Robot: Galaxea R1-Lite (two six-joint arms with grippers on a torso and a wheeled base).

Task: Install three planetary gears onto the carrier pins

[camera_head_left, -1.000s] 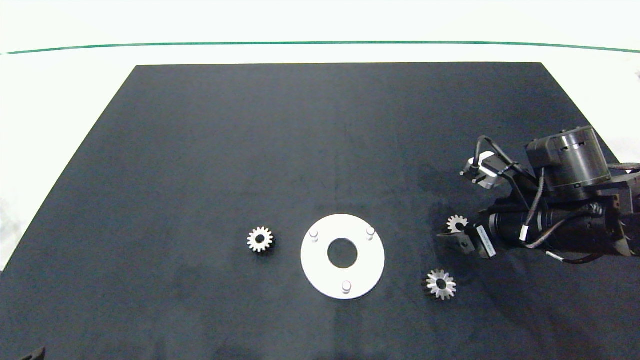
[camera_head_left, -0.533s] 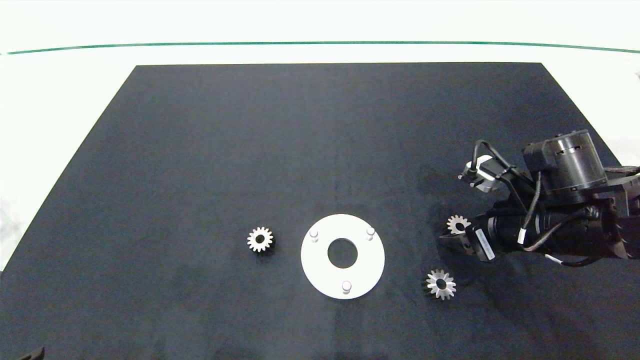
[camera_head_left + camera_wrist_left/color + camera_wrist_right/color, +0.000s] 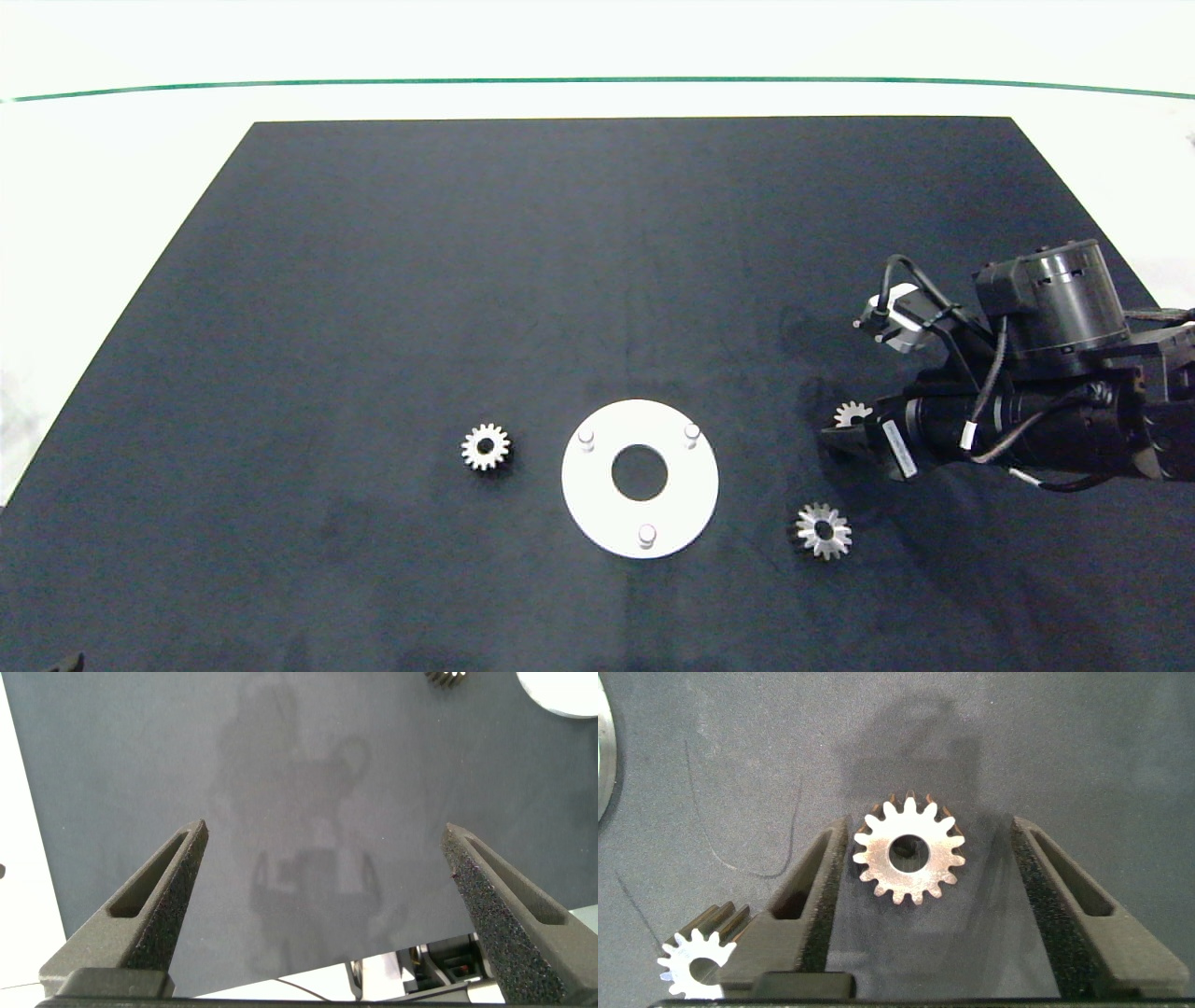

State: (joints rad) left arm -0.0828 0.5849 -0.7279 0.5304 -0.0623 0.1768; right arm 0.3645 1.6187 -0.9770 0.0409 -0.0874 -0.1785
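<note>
Right pincer [image 3: 920, 905] released, its fingers straddling a planetary gear [image 3: 909, 852] flat on the table [image 3: 560, 280]; left pincer [image 3: 327, 905] released, hovering over bare table

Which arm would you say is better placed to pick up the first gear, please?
The right: its open pincer straddles a small silvery toothed metal gear. The left pincer hangs over bare black mat.

Head view overhead, wrist views close above mat [image 3: 467, 280]
</note>
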